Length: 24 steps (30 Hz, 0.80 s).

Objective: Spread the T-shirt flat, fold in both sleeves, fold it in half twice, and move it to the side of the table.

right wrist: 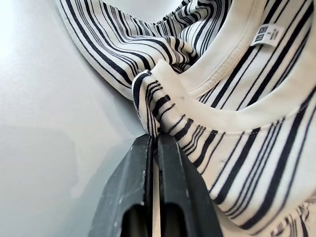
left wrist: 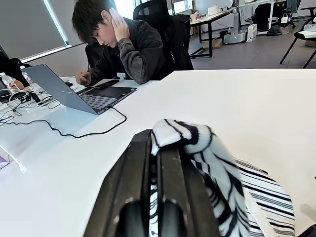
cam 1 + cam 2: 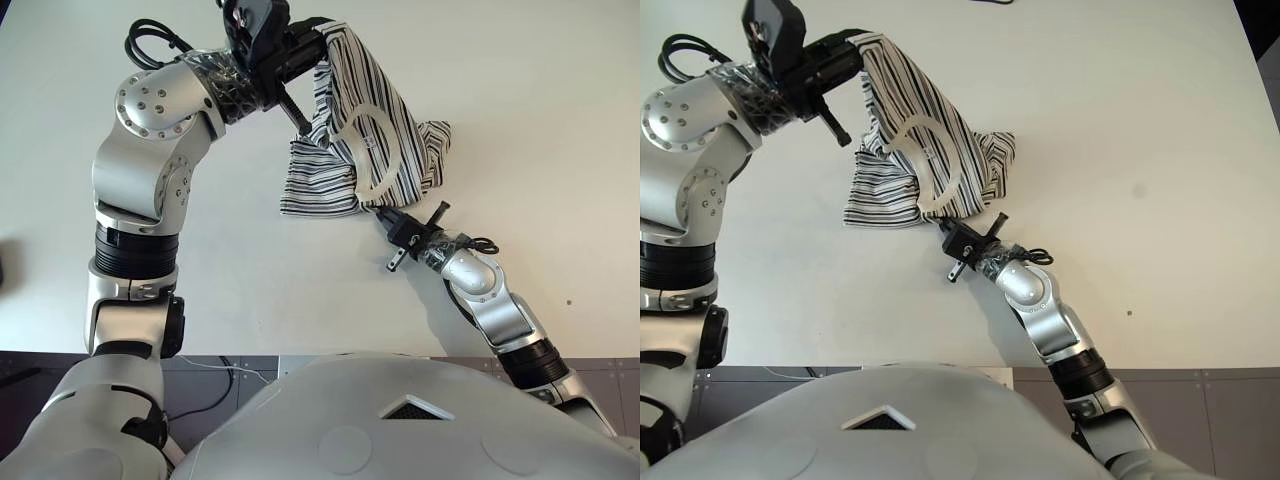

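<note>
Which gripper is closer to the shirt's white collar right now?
Right. The right gripper pinches the T-shirt right beside the collar; the left gripper holds a raised fold away from it.

Item: T-shirt (image 3: 390,140), white with dark stripes, plain white neckband (image 1: 232,64), small label (image 1: 266,34) sewn inside the neck.
Condition: crumpled, not spread. The fabric is bunched and doubled over itself, with stripes running in several directions.
Pose: one bunched end is raised above the desk (image 3: 530,110), and the cloth slopes down from it. The neckband faces upward and gapes as an oval.
Upper hold: the fingers of the left gripper (image 2: 157,143) are clamped on the raised bunch.
Lower hold: the fingers of the right gripper (image 1: 154,140) pinch the fabric at the neckband, low over the desk.
Position: the lower folds rest on the desk, well apart from its edges.
</note>
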Each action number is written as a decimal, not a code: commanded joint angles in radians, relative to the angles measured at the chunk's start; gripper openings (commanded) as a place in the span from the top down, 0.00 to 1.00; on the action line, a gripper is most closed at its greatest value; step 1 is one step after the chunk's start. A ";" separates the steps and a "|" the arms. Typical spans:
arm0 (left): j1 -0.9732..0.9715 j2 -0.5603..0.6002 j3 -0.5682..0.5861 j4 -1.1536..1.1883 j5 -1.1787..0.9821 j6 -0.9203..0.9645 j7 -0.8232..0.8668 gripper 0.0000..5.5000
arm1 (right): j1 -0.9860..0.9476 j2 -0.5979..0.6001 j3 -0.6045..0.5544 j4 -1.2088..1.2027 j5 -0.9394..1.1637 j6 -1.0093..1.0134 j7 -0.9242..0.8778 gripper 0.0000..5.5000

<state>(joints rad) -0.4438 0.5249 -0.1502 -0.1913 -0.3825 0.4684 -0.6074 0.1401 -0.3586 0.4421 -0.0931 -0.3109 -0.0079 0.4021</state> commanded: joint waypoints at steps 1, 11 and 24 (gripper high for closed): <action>0.015 -0.011 0.025 -0.011 0.022 -0.001 0.008 0.98 | 0.018 -0.018 -0.013 0.033 -0.021 0.062 0.002 0.98; 0.054 -0.032 0.094 -0.009 0.059 -0.029 0.053 0.98 | 0.037 -0.094 -0.159 -0.102 0.140 0.050 0.100 0.98; -0.011 -0.012 0.122 0.132 0.204 -0.327 0.011 0.98 | -0.495 -0.328 -0.417 0.038 0.229 0.092 0.229 0.98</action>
<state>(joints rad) -0.3827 0.5015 -0.0246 -0.1467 -0.2197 0.1991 -0.5876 -0.2267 -0.6540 0.0051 -0.1608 -0.0451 0.1242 0.6071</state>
